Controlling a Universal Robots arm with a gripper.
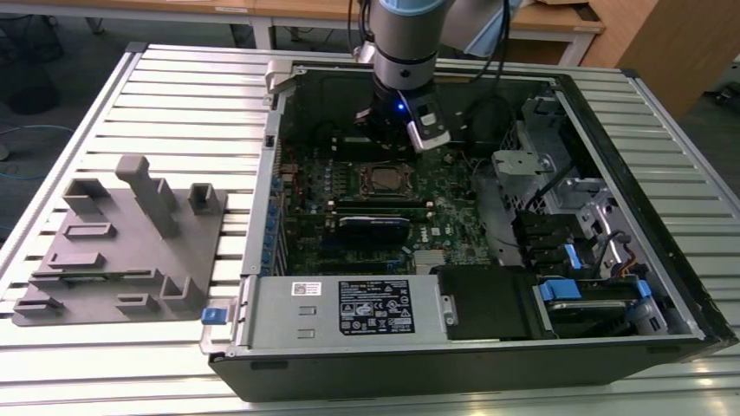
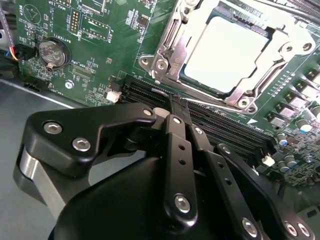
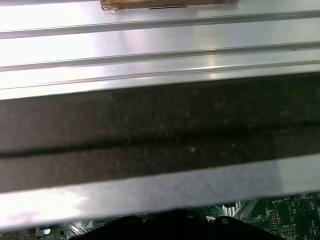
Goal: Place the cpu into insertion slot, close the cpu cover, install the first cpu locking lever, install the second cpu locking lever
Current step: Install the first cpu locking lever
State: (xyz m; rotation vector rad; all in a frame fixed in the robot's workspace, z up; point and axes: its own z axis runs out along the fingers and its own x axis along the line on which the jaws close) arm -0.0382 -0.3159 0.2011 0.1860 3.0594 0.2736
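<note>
Second wrist view, claw [image 2: 178, 106] closed, empty, cpu [image 2: 227, 50] just beyond its tips

Matt cpu [image 2: 227, 52], shiny metal cpu cover [image 2: 171, 50]; glossy black gripper [image 2: 179, 106]

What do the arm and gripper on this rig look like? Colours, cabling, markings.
The arm is a silver-grey cylinder with a pale blue joint cap, and black cables run beside it. Its black wrist carries a small blue light and a grey boxy module. In the second wrist view the gripper is matte black, with linked bar fingers fastened by silver screws.
</note>
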